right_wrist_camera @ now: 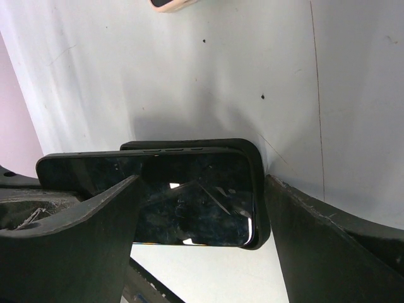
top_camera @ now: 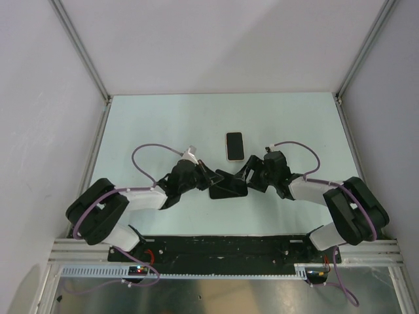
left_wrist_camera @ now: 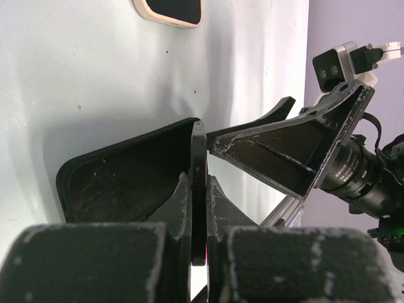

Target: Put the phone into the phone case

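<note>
Two grippers differ: left gripper point(left_wrist_camera: 199, 208) pinches phone point(right_wrist_camera: 183, 208) by its edge at centre, case point(left_wrist_camera: 120, 177) half on; right gripper point(right_wrist_camera: 202, 183) spread around both. Spare phone point(top_camera: 234, 146) at 12 o'clock. Phone stiff, glossy, likely slippery; press case corners.

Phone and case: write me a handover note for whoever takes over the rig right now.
Left gripper: shut on the edge of the black phone, holding it upright.
Right gripper: open, with a finger on either side of the phone and case, gripping nothing.
Phone case: hooked on one end of the phone. The rest of it angles away, so the phone is not seated.
Done: the phone and case are brought together and one end is started.
Left: press the case fully onto the phone.
A second, light-cased phone lies flat on the table beyond the grippers.
</note>
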Available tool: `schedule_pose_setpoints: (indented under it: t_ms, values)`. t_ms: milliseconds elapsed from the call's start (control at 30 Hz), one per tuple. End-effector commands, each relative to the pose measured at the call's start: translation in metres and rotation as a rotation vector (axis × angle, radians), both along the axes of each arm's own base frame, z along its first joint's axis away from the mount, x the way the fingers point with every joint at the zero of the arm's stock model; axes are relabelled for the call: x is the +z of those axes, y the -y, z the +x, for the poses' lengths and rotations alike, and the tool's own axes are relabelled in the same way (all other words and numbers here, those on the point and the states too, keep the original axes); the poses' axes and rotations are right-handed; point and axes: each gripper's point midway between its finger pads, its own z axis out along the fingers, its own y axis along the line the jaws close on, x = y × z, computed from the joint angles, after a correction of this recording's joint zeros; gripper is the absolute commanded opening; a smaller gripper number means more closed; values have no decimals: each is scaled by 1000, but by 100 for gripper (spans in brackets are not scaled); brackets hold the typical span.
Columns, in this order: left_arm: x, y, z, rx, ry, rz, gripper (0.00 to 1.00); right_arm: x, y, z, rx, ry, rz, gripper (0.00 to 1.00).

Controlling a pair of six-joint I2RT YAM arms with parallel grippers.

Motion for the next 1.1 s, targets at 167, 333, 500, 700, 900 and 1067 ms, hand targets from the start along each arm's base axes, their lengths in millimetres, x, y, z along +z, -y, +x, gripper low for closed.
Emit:
schedule_pose_setpoints:
  t_ms: [167,333,500,700,900,1067]
  values:
    - [-8,20,-13,-56,-50,-40,0,-17,-7,-15,20,-65,-19,84]
    - [-26,10,-19,30,-123,-34,0,-17,-9,-19,16,-57,-40,84]
    - [-41,1,-26,76,-174,-21,0,-17,-10,-24,11,-45,-64,85]
    - [-56,-10,-35,89,-205,5,0,-21,-6,-34,-5,-37,-85,85]
    - [-64,-15,-43,83,-218,27,0,-18,5,-38,-24,-29,-83,86]
    - [-71,-18,-49,84,-230,45,0,-7,11,-42,-37,-6,-74,87]
